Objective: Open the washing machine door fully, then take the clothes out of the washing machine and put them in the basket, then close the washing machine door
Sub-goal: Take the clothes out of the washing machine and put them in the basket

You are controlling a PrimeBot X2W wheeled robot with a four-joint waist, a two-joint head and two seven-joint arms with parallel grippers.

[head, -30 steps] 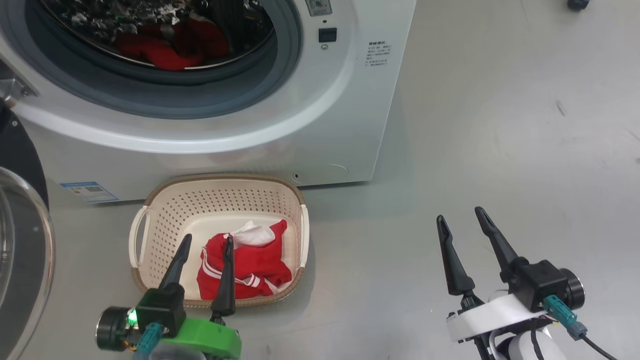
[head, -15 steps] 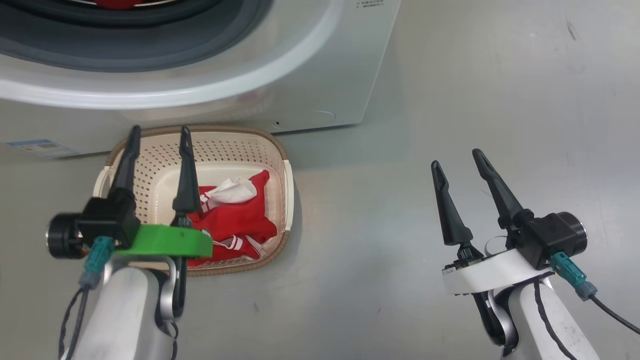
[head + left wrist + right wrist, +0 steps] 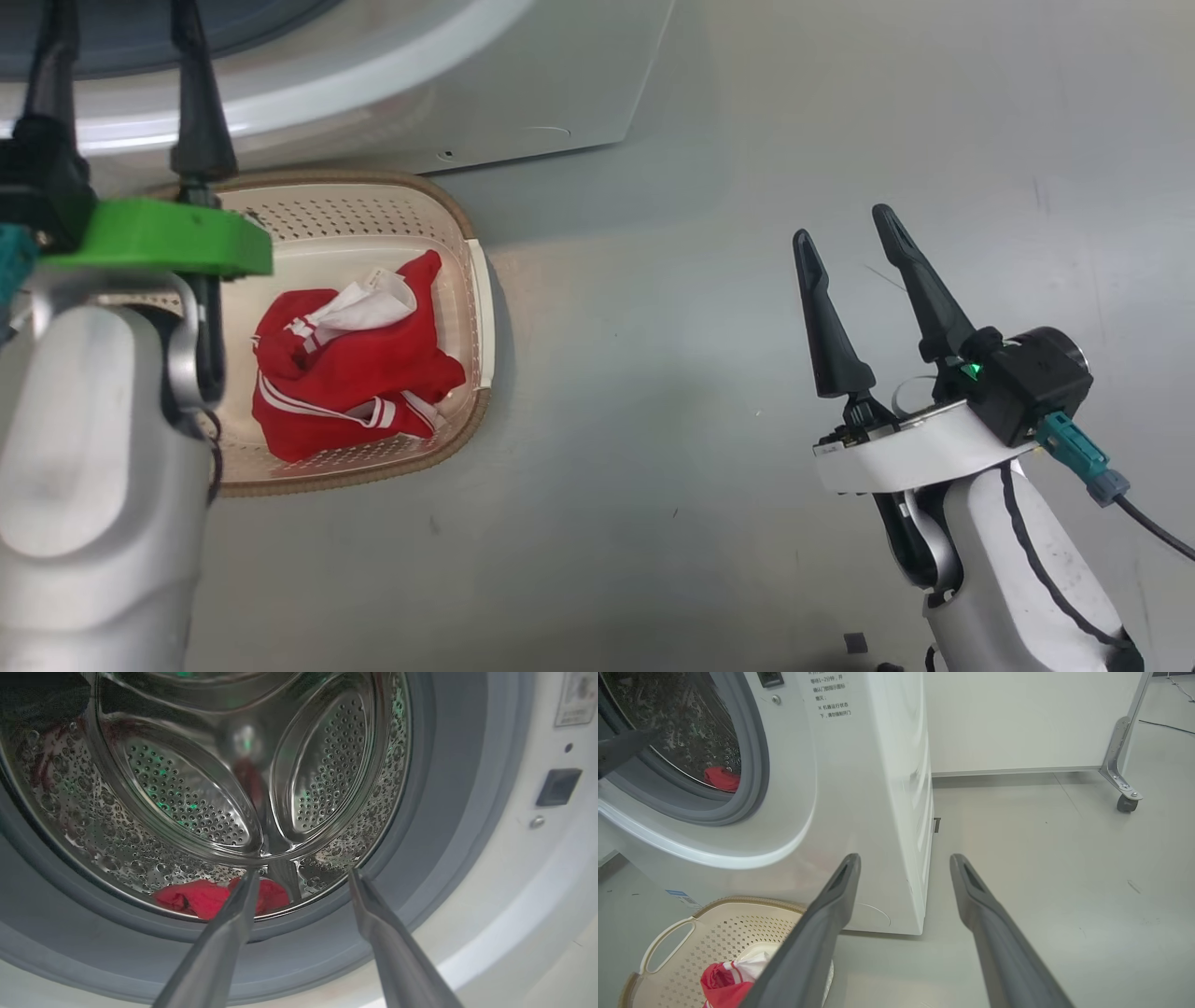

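Since clothes (image 3: 205,898) lie at drum (image 3: 187,793) bottom, left gripper (image 3: 302,873) is aimed inside, fingers spread, nothing held. Other red piece (image 3: 355,373) already laid in basket (image 3: 481,411) — right gripper (image 3: 842,226) parked aside, spread, empty.

The drum (image 3: 196,798) is shiny perforated steel, the basket (image 3: 373,210) matt plastic, the clothes (image 3: 364,373) red cloth.

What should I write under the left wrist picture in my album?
Open left end effector aims into the washing machine, where red clothes lie waiting.
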